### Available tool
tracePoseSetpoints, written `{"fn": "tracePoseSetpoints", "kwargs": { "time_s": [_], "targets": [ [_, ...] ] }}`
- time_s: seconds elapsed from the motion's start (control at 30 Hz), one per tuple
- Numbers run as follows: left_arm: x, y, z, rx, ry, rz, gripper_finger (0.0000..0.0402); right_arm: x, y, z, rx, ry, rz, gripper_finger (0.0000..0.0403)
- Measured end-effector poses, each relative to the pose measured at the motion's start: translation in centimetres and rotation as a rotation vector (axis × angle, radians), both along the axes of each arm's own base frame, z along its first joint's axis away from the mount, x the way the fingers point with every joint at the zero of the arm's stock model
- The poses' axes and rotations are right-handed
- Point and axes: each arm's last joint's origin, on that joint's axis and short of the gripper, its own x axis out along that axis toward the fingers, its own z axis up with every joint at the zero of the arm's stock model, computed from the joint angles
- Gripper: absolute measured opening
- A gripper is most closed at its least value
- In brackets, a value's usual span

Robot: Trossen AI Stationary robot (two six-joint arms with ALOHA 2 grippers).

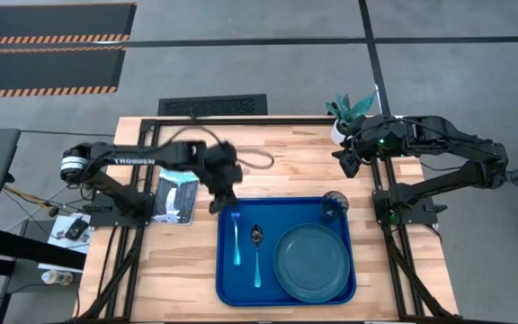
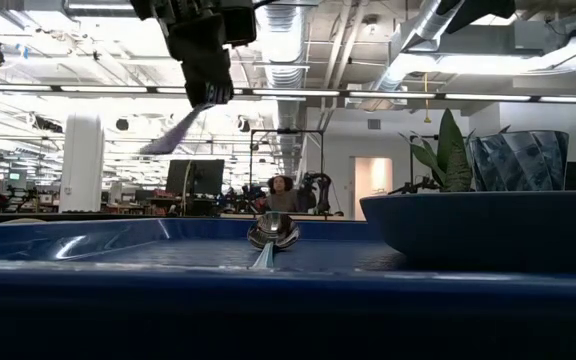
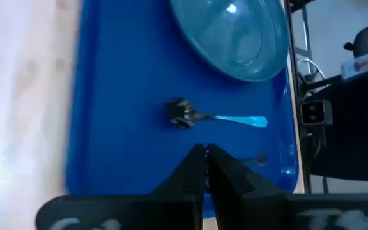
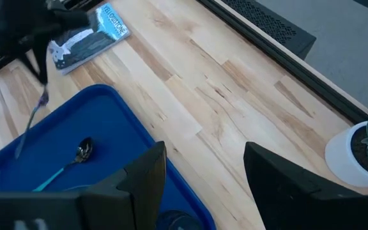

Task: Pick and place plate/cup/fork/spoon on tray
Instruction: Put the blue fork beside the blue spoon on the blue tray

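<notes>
Left gripper (image 1: 224,200) above tray (image 1: 227,279), jaws clamping fork (image 1: 236,238), tines hidden; right gripper (image 1: 347,162) jaws part open near bench's far right corner.

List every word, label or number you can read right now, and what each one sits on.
"TROSSEN": white letters on the left arm, high view.
Booklet on the table beside the tray: blue title along its edge, reading "YELLOWSTONE".
White tag on equipment beyond the table, left wrist view: print too small to read.
No text on the plate, cup, fork or spoon.
</notes>
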Motion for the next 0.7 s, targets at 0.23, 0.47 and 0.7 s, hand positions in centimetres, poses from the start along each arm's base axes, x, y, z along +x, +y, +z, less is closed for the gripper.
{"fn": "tracePoseSetpoints", "kwargs": {
  "time_s": [0.23,0.47,0.7],
  "targets": [
    [0.2,-3.2,-3.9,-0.031,0.023,0.030,0.0000,0.0,0.0,0.0,-0.002,0.002,0.006,0.0232],
    [-0.7,-4.0,-7.0,-0.087,0.047,0.072,0.0000,0.0,0.0,0.0,-0.004,0.003,0.008,0.0232],
    [-1.1,-3.8,-8.1,-0.068,0.046,0.070,0.0000,0.0,0.0,0.0,-0.004,0.003,0.008,0.0232]
  ]
}}
